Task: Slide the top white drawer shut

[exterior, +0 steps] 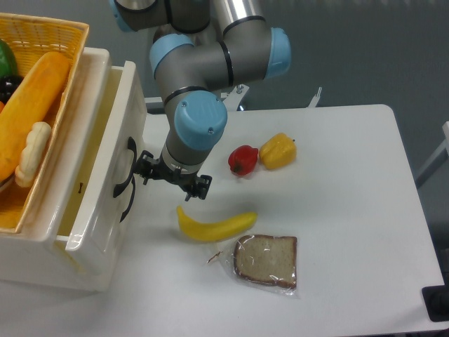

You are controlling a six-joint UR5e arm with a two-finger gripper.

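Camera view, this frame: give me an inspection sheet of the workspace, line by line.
Surface: white table, no spills seen.
Job's things: top white drawer only partly out, a narrow gap open; black handle faces the arm.
Clutter: banana, bagged bread slice, red pepper, yellow pepper on the table; yellow wicker basket of food on the cabinet.
Grippers: gripper beside the drawer front, near the handle; jaws open; contact cannot be told.
Cables: nothing seen.
Surroundings: grey floor; dark object at the right edge.
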